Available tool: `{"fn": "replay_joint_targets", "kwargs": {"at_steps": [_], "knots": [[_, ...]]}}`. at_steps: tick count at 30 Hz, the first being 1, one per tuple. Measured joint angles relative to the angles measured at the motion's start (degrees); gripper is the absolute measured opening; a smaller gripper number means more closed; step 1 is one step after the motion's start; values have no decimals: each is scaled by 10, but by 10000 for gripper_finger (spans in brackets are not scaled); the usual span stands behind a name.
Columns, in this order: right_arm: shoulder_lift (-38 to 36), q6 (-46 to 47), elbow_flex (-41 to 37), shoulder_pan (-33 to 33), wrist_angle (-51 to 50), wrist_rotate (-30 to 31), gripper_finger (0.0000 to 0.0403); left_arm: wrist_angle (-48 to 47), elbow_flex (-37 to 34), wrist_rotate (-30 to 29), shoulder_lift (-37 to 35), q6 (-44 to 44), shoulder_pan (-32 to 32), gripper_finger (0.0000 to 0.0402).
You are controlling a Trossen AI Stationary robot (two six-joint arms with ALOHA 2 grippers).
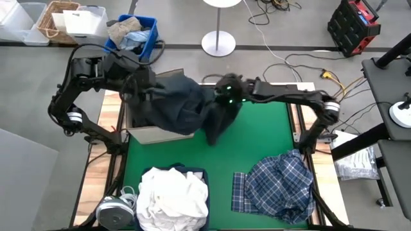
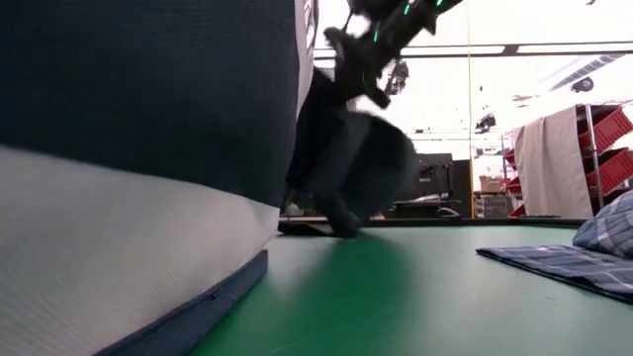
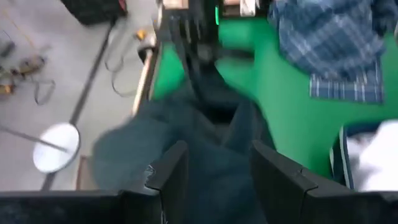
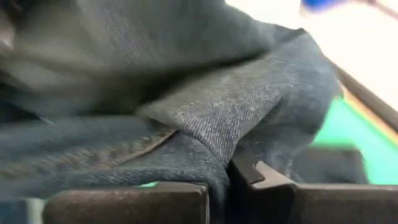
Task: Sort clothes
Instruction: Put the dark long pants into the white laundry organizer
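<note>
- High view: the dark navy garment (image 1: pixel 183 106) stretches left-right between both arms, draped over the box (image 1: pixel 154 134) at the table's far left.
- Right gripper (image 1: pixel 226 96) clenches its right end; left gripper (image 1: pixel 131 80) sits at the left end, fingers (image 3: pixel 171 171) apart around cloth.

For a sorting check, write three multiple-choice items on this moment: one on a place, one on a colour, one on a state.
1. Where does the plaid shirt lie?
A. on the green mat, on the right arm's side
B. in the blue bin
C. over the box

2. What colour are the clothes in the near bin?
A. red
B. white
C. plaid

3. What is the right gripper doing?
A. hanging empty
B. gripping the shirt
C. gripping the dark garment

Key: 1 A, the high view shows it spread on the mat; 2 B, a white heap fills it; 3 C, the right wrist view shows dark cloth pinched between the fingers.
</note>
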Motion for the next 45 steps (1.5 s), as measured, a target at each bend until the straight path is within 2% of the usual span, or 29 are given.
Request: {"fn": "replay_joint_targets", "kwargs": {"at_steps": [4, 7, 11, 15, 17, 23, 32, 35, 38, 42, 45], "knots": [[-68, 27, 0, 14, 104, 0, 10, -47, -14, -2, 0, -11, 0, 152], [-88, 43, 1, 23, 201, -4, 10, -51, -24, -16, -1, -30, 0, 152], [-80, 60, 1, 34, 318, -13, 9, -33, -22, -30, -2, -41, 0, 152], [-52, 60, 1, 42, 432, -13, 9, -6, -1, -100, -3, -52, 0, 152], [-29, 57, 23, 43, 458, -14, 9, -3, 18, -111, -5, -55, 1, 152], [82, 7, 204, 49, 459, -35, 9, -2, 68, -97, -15, -46, 0, 152], [279, -31, 516, 49, 306, -40, 9, 11, 108, -96, -51, -73, 0, 152], [296, -4, 499, 47, 354, -36, 9, 16, 109, -97, -66, -77, 0, 152], [316, 35, 497, 41, 336, -34, 9, 5, 108, -97, -77, -82, 0, 152], [353, 69, 497, 40, 314, -38, 9, -64, 106, -97, -74, -90, 0, 152], [377, 92, 500, 40, 277, -36, 10, -59, 81, -94, -75, -102, 0, 152]]}}
